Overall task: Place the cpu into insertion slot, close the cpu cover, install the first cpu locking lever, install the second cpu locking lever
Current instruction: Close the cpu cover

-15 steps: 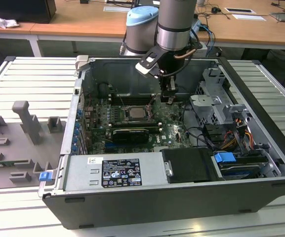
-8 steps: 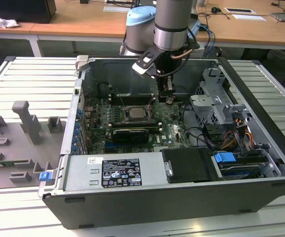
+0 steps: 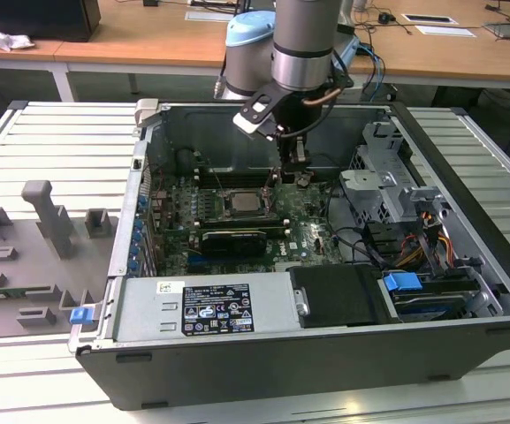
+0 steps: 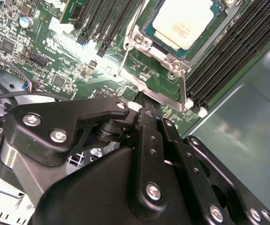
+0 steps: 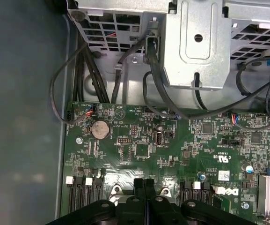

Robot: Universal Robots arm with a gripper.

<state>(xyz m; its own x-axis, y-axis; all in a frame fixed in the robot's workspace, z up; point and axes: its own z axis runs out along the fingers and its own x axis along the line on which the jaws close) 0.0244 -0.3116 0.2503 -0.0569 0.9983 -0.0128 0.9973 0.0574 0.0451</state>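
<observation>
- One arm (image 3: 303,35) reaches down into an open computer case (image 3: 325,380) on the slatted desk (image 3: 25,132) in the exterior view. Its pincer (image 3: 292,177) hangs just to the exterior view's right of the cpu (image 3: 239,205), which lies flat on the green board (image 3: 312,234).
- In the second wrist view the cpu (image 4: 184,21) sits in the slot (image 4: 149,44), pale top up, with long memory slots (image 4: 228,51) beside it. The pincer (image 4: 142,102) is narrow, its fingers drawn together. The tips are at the silver edge of the cover (image 4: 165,97) by the slot's corner; whether they pinch it I cannot tell.
- In the first wrist view the two fingers (image 5: 138,187) meet with no gap over the board (image 5: 139,150), near a round coin battery (image 5: 100,128). Black cables (image 5: 156,70) run to a metal cage (image 5: 195,47) beyond.
</observation>
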